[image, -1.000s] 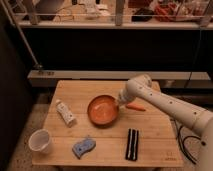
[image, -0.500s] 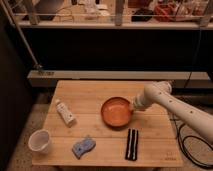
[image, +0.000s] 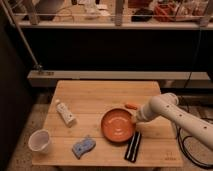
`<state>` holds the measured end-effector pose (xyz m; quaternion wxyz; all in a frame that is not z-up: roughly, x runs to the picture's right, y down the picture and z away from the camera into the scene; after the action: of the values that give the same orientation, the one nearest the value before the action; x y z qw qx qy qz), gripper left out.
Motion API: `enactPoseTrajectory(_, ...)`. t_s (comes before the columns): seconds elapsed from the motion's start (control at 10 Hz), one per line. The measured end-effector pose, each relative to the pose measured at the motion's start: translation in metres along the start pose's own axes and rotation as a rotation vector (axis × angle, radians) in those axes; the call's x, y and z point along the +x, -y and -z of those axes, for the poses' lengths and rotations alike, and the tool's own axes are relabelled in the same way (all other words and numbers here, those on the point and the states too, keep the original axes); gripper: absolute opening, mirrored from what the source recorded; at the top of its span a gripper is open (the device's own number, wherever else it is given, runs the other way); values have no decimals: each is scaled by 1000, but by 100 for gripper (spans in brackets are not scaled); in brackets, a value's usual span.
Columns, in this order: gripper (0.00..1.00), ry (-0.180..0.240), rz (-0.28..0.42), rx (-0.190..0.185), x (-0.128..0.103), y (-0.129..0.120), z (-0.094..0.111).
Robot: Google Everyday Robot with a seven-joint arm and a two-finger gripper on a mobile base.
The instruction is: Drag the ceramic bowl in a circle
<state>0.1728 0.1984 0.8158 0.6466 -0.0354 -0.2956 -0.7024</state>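
Now orange ceramic bowl (image: pixel 119 125) empty on table (image: pixel 100 95); tool (image: pixel 135 119) at bowl's right rim, grip state unclear; white cup (image: pixel 40 140) empty

Pretty dim, warm light overhead; gripper (image: pixel 135 119) at the bowl (image: pixel 118 125) near the table's (image: pixel 100 95) middle, everything soft and blurry.

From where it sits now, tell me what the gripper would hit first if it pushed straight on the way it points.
The gripper sits at the orange bowl's right rim, pointing left and down, so it would meet the bowl first. Whether it already touches is unclear.
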Motion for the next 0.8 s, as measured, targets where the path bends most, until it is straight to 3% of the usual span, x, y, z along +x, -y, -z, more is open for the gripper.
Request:
enactPoseTrajectory(0.4,1,11,130,9,14,55,-19)
enactPoseTrajectory(0.8,1,-1,202,33,77,81,-37)
